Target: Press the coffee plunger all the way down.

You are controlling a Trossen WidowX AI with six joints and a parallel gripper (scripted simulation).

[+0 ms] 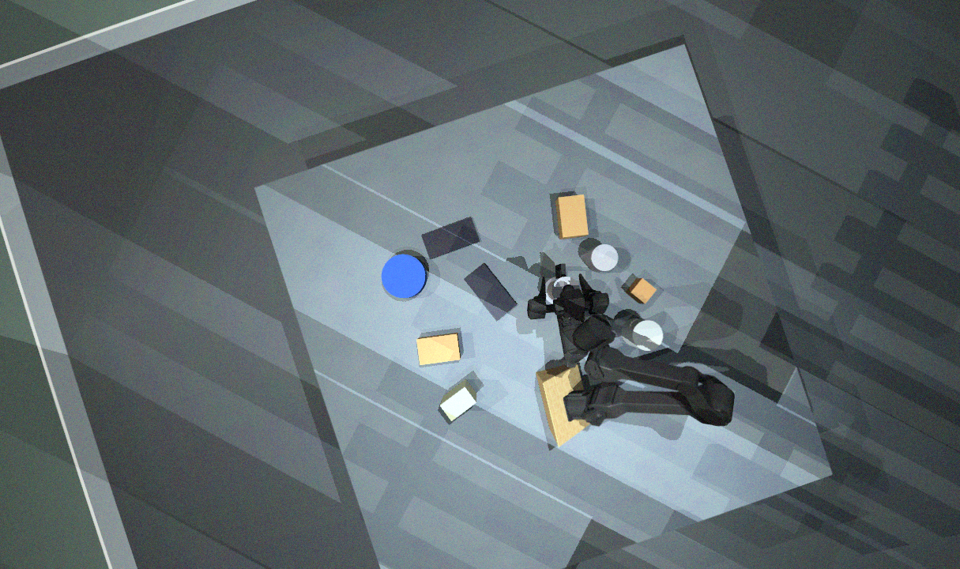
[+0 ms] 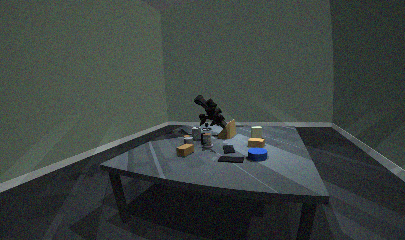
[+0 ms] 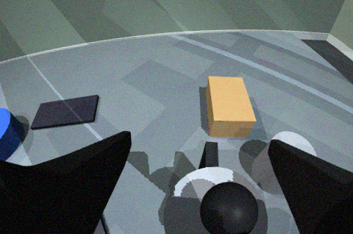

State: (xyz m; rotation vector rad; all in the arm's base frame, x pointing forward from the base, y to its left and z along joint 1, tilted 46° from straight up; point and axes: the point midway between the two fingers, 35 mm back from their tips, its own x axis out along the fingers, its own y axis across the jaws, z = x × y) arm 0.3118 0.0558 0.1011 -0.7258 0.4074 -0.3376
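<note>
The coffee press (image 1: 552, 288) (image 2: 207, 140) (image 3: 210, 154) stands upright on the table, with a clear body, brown contents, a pale lid and a black handle (image 1: 560, 269) (image 2: 202, 139). The black ball knob (image 2: 206, 124) (image 3: 229, 207) of its plunger stands a little above the lid. My gripper (image 1: 562, 267) (image 3: 201, 143) is open, its fingers wide apart on either side of the knob in the wrist view and touching nothing there. The knob is nearer the right finger. In the top view the gripper hides the knob and part of the lid.
A white cup (image 1: 604, 257) (image 2: 188, 141) and an orange box (image 1: 573, 216) (image 2: 185, 149) (image 3: 229, 99) stand close to the press. A taller cup (image 1: 647, 334) (image 2: 196, 133) stands beside the arm. A wooden wedge (image 1: 555, 406) (image 2: 231, 129) is below the arm. Two dark slabs and a blue disc (image 1: 404, 276) (image 2: 257, 154) lie opposite.
</note>
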